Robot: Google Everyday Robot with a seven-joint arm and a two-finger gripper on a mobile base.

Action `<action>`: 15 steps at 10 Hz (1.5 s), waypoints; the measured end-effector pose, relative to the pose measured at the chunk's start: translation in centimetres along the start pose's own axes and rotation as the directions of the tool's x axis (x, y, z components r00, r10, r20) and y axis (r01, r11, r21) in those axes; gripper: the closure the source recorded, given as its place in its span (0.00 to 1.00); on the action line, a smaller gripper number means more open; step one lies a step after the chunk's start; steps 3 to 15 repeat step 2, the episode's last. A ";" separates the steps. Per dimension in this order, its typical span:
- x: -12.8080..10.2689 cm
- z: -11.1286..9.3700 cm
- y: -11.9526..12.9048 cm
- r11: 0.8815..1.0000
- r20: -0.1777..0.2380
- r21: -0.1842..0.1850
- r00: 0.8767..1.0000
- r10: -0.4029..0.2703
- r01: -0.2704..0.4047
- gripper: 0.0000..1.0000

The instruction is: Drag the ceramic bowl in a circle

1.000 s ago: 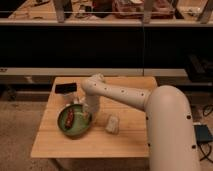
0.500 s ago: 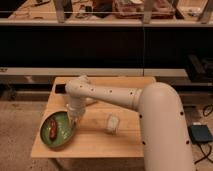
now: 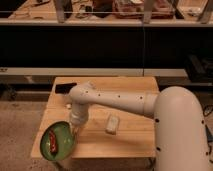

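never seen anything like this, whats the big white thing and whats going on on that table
The big white shape is a robot arm, seen from a single camera that looks down at a small wooden table from above the arm. Where that camera is mounted isn't known. The arm reaches across the table from the right, and its gripper points down at the near left corner, right at the rim of a green bowl. The bowl sits at the table's front left corner, seemingly partly over the edge, with a small red-brown item inside. The job is to drag the bowl in a circle. Also on the table: a small pale block near the middle and a dark flat object at the far left corner.
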State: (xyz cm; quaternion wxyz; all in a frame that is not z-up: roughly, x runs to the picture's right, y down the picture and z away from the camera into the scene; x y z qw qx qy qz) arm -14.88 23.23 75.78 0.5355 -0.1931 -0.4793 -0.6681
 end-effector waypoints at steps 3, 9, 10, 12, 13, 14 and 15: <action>-2.4 0.4 2.0 1.000 0.024 -0.005 1.000 0.013 -0.013 1.00; -2.4 0.4 2.0 1.000 0.024 -0.005 1.000 0.013 -0.013 1.00; -2.4 0.4 2.0 1.000 0.024 -0.005 1.000 0.013 -0.013 1.00; -2.4 0.4 2.0 1.000 0.024 -0.005 1.000 0.013 -0.013 1.00; -2.4 0.4 2.0 1.000 0.024 -0.005 1.000 0.013 -0.013 1.00; -2.4 0.4 2.0 1.000 0.024 -0.005 1.000 0.013 -0.013 1.00; -2.4 0.4 2.0 1.000 0.024 -0.005 1.000 0.013 -0.013 1.00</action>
